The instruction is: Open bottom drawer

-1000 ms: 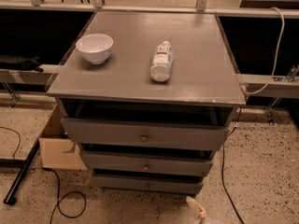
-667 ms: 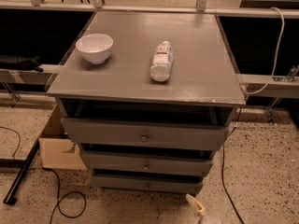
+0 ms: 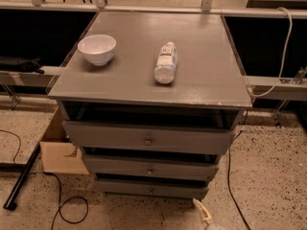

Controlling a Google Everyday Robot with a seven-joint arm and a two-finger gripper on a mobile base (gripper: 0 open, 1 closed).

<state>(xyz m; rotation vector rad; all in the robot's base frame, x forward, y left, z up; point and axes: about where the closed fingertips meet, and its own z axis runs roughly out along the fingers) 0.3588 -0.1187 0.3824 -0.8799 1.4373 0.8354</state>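
A grey cabinet holds three grey drawers, each with a small round knob. The bottom drawer is the slimmest front, lowest near the floor, with its knob at centre. It stands only slightly out, with a dark gap above it. The middle drawer and the top drawer stand out a little further. Only a pale tip of my gripper shows at the picture's bottom edge, below and to the right of the bottom drawer, apart from it.
A white bowl and a plastic bottle lying on its side rest on the cabinet top. A cardboard box stands at the left. A black pole and cables lie on the speckled floor.
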